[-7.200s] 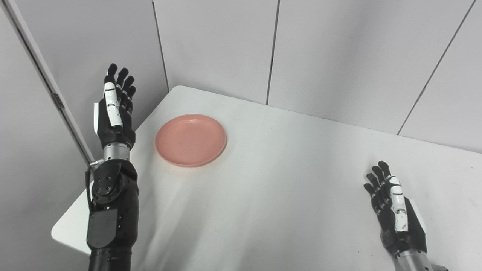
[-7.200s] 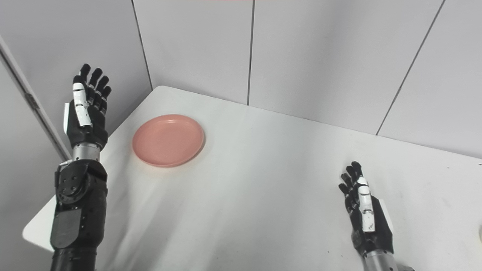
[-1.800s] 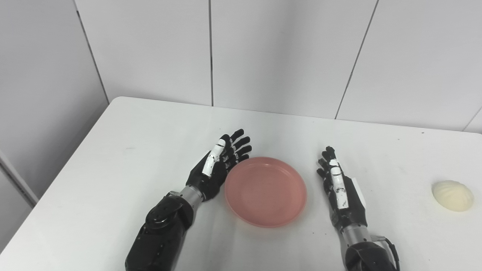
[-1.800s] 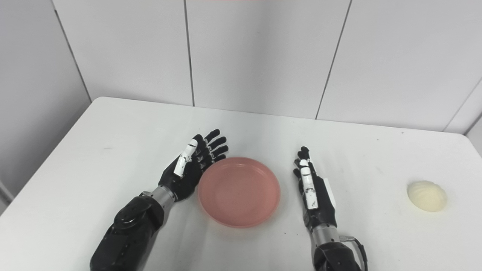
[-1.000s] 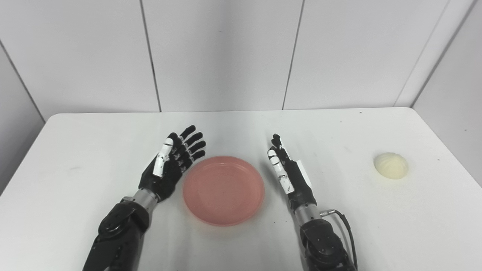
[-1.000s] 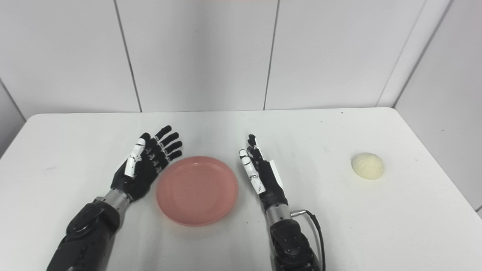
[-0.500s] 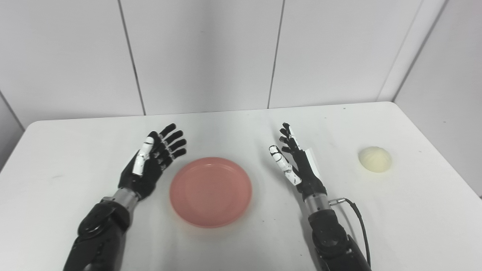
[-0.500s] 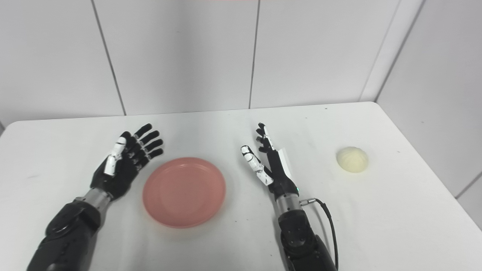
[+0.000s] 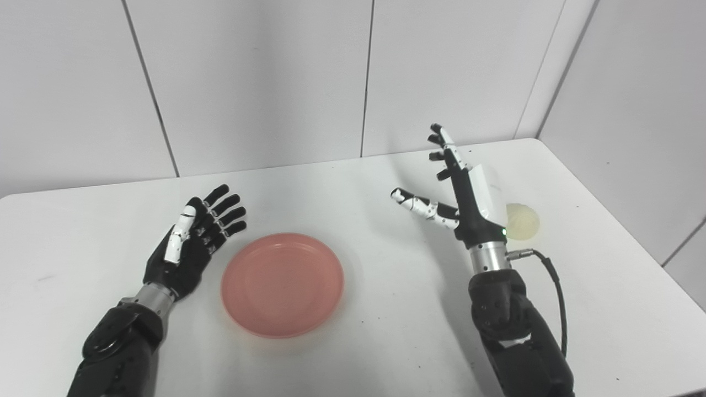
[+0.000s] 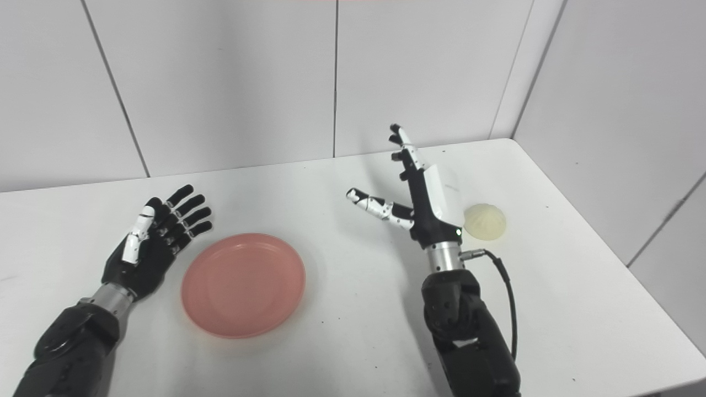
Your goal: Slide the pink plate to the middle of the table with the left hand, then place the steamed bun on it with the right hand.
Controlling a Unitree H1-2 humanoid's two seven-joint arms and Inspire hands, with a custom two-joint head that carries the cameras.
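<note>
The pink plate point(image 10: 243, 285) lies flat near the middle of our white tabletop point(image 10: 331, 342), the steamed bun point(image 10: 485, 221) well apart toward the right edge. Our left hand point(image 10: 154, 248) rests beside the plate, fingers spread, empty. Our right hand point(image 10: 424, 198) is raised, splayed, empty. White panelled walls point(image 10: 220, 77) enclose the corner.

In the left eye view, the right hand point(image 9: 469, 190) covers the left part of the steamed bun point(image 9: 525, 220). Both arms are cut off at the bottom edge.
</note>
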